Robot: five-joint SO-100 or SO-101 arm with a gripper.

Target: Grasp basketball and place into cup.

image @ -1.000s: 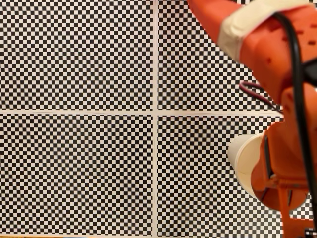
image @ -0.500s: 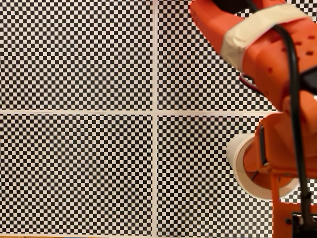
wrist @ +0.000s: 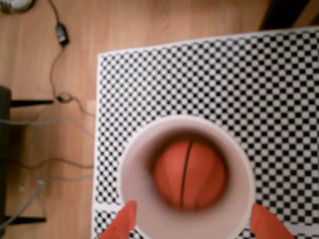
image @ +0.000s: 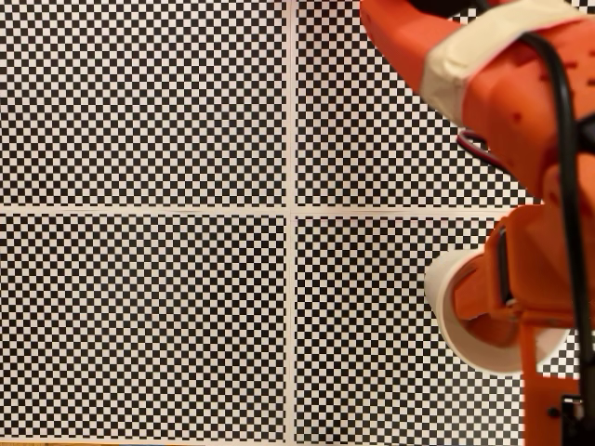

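In the wrist view the orange basketball with a black seam lies inside the cream-white cup, down at its bottom. My gripper hangs straight above the cup and is open. One orange fingertip shows outside the rim on the left and the other on the right, with nothing between them but the cup's mouth. In the fixed view the cup stands at the right of the checkered mat, and the orange arm covers most of it.
The checkered mat has white dividing strips and spreads wide to the left in the fixed view. In the wrist view the mat's edge runs close beside the cup, with wooden floor and loose cables beyond it.
The arm's head over the cup has shifted up a little in the fixed view. More of the cup's lower rim shows now. The cup has stayed in place.
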